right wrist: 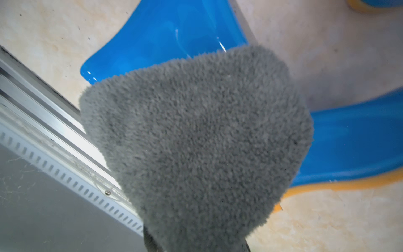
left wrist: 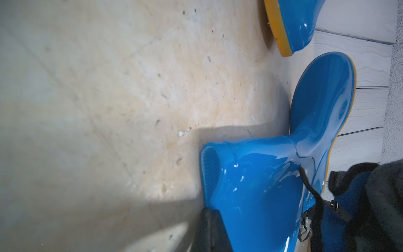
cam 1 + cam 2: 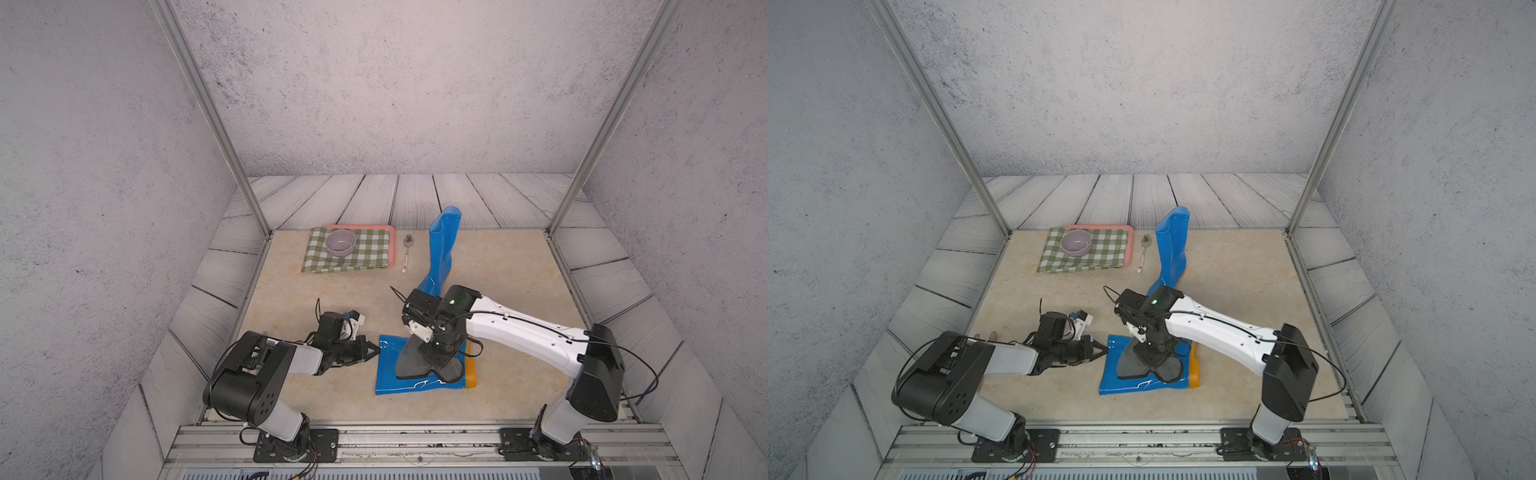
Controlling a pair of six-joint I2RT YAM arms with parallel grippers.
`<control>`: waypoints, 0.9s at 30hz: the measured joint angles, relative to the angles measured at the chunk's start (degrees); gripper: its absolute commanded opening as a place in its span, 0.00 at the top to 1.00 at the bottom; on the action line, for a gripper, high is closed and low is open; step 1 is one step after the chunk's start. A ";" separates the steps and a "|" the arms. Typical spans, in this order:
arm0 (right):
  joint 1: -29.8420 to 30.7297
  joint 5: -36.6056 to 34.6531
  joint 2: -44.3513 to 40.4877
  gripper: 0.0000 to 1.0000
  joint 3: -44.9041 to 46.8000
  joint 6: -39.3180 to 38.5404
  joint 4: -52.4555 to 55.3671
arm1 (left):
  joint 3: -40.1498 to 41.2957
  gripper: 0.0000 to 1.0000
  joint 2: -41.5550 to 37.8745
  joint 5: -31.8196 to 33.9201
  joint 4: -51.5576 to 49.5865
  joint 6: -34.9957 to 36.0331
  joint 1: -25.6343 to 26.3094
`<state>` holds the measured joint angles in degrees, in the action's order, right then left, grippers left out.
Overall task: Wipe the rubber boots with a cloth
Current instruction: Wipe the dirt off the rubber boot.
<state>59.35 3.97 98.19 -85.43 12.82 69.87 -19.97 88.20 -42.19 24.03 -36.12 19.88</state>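
Note:
One blue rubber boot (image 3: 444,249) stands upright at the back. The other rubber boot (image 3: 388,380) lies on its side near the front, its yellow sole (image 3: 470,370) to the right. The dark grey cloth (image 3: 411,361) is spread over this boot's shaft. My right gripper (image 3: 441,358) is shut on the cloth (image 1: 196,141) and holds it against the boot (image 1: 165,37). My left gripper (image 3: 374,351) is shut, and its fingertips (image 2: 212,229) touch the rim of the lying boot's (image 2: 261,192) opening. Whether the rim is pinched does not show.
At the back left a pink tray (image 3: 391,249) holds a green-and-white checked cloth (image 3: 365,253) and a lilac bowl (image 3: 340,242). A spoon (image 3: 406,253) lies between the tray and the upright boot. A metal rail (image 3: 415,436) runs along the front edge.

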 measured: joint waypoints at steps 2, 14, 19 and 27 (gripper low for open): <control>1.44 0.48 3.89 1.00 -2.51 -1.20 -0.35 | 0.00 1.00 0.02 -0.07 0.02 0.02 -0.02; 8.72 1.42 11.96 1.00 -8.09 -7.50 0.26 | 0.00 1.00 0.35 -0.59 0.35 0.11 -0.26; 8.41 1.57 11.93 1.00 -4.66 -7.67 0.46 | 0.00 1.00 0.35 -0.59 0.37 0.11 -0.26; 7.96 1.46 10.27 1.00 4.17 -6.40 0.22 | 0.00 1.00 0.35 -0.68 0.31 0.15 -0.39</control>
<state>67.31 5.43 108.47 -81.25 6.42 70.08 -19.97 88.55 -42.87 24.34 -35.97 19.49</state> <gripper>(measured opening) 0.089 0.040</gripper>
